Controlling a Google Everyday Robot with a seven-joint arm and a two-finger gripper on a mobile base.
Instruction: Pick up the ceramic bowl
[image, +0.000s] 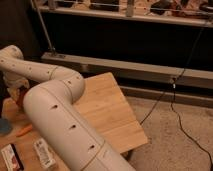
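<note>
My white arm sweeps across the left of the view and hides most of the wooden table's left part. The gripper is at the far left edge, low over the table's back left corner. Only a small dark red patch of the ceramic bowl shows right under the gripper, against the arm. The rest of the bowl is hidden by the arm and the gripper. I cannot tell whether the gripper touches it.
A long orange carrot-shaped thing and a blue thing lie on the table's left side. Two flat packets lie near the front edge. A black cable runs over the floor at right. A metal rail stands behind.
</note>
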